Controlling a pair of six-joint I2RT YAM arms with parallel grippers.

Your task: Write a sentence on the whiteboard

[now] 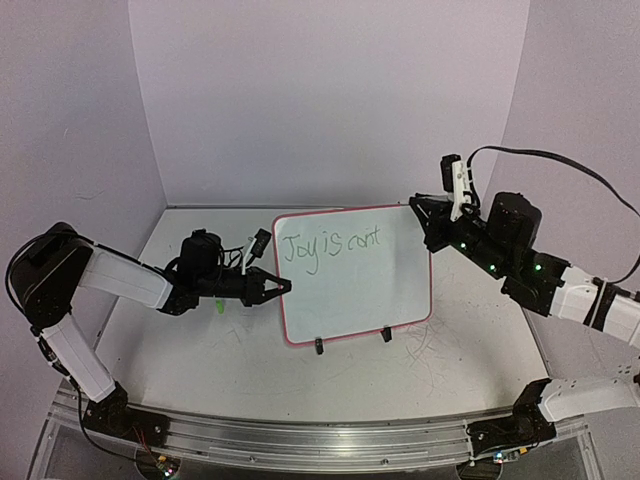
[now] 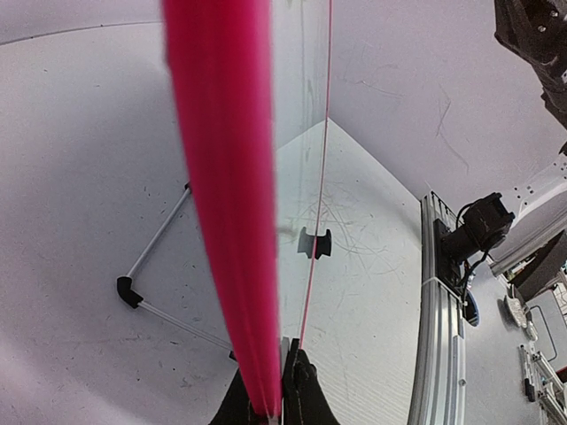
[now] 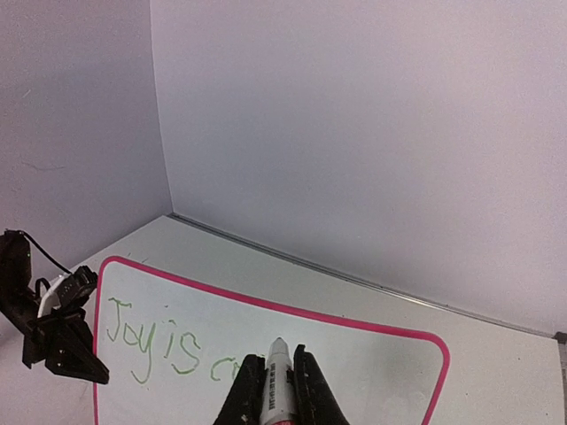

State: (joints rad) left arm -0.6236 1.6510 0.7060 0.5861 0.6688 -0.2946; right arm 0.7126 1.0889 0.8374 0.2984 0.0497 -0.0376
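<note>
The whiteboard (image 1: pixel 370 290) stands upright on its silver metal stand (image 1: pixel 352 340) mid-table, pink rim all round. Green handwriting, the sentence (image 1: pixel 328 246), reads "Joy is cont" along its top. My left gripper (image 1: pixel 285 287) is shut on the board's left rim; in the left wrist view the rim (image 2: pixel 226 177) runs up from between the closed left gripper (image 2: pixel 282 394). My right gripper (image 1: pixel 420 212) is at the board's top right corner, shut on a white marker (image 3: pixel 280 390) whose tip points at the whiteboard (image 3: pixel 363 354) just past the last letters. In the right wrist view the gripper (image 3: pixel 277 356) hides the end of the sentence (image 3: pixel 159 341).
Purple walls close in the back and both sides. An aluminium rail (image 1: pixel 320 440) runs along the near edge with both arm bases on it. Faint grey scratch marks (image 1: pixel 440 345) cover the tabletop. The stand's rear metal leg (image 2: pixel 159 239) rests behind the board.
</note>
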